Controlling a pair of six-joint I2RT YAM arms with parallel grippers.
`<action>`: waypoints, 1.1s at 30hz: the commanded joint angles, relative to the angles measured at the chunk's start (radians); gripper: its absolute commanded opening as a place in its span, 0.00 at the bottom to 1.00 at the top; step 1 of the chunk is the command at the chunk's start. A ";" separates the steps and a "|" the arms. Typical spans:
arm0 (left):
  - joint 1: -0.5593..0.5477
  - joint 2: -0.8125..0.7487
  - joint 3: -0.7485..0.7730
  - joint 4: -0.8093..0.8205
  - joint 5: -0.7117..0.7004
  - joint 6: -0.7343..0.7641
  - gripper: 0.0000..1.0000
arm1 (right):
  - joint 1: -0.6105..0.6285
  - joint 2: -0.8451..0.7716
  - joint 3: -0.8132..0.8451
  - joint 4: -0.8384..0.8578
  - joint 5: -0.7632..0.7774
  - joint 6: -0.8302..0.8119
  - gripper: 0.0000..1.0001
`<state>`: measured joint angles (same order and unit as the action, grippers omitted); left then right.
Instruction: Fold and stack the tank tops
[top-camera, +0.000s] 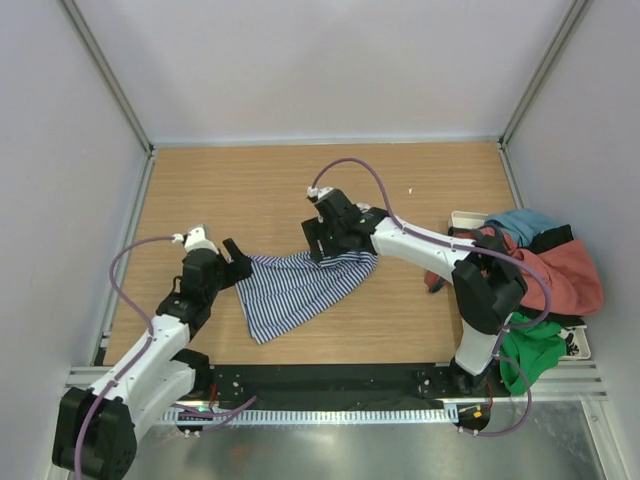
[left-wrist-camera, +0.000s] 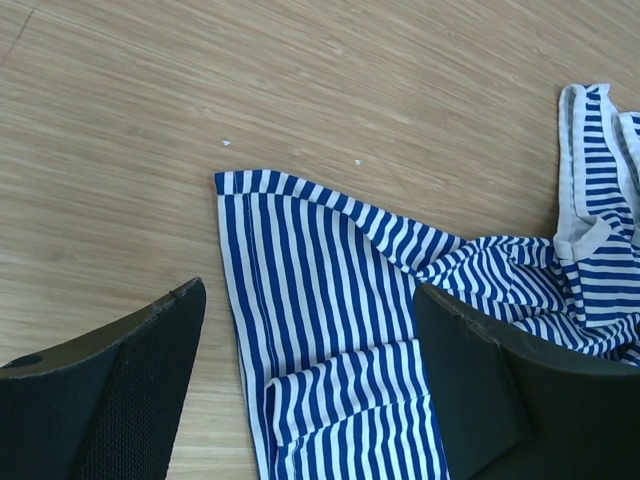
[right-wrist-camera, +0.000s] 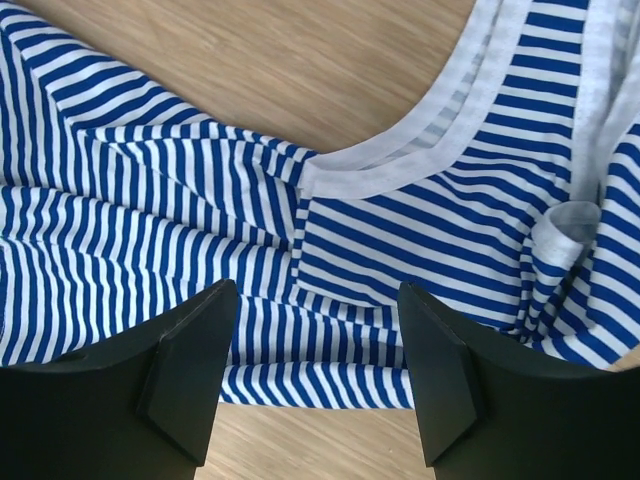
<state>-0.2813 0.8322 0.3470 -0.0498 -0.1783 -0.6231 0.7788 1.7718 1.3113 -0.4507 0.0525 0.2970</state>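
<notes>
Jaws spread and empty, the left gripper (left-wrist-camera: 310, 292) and right gripper (right-wrist-camera: 315, 290) straddle opposite ends of the striped tank top (top-camera: 300, 285), crumpled on the middle of the table (top-camera: 230, 190), apparently placed to stretch it flat for folding.

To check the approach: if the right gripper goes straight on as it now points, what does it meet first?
Probably the navy-and-white striped cloth tank top, beside its white neckline trim; the open right gripper points at it. The gap to the cloth is unclear.
</notes>
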 joint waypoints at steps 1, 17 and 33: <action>0.001 0.018 0.044 0.022 -0.026 -0.010 0.85 | 0.020 0.009 0.011 0.017 0.018 -0.012 0.71; 0.002 0.298 0.187 -0.044 -0.095 -0.035 0.83 | 0.030 0.163 0.154 -0.022 0.274 -0.024 0.06; 0.028 0.588 0.357 -0.131 -0.162 -0.073 0.70 | -0.010 -0.023 -0.066 0.185 0.337 0.044 0.01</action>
<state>-0.2710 1.4044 0.6754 -0.1734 -0.3126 -0.6792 0.7780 1.8038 1.2800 -0.3374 0.3401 0.3134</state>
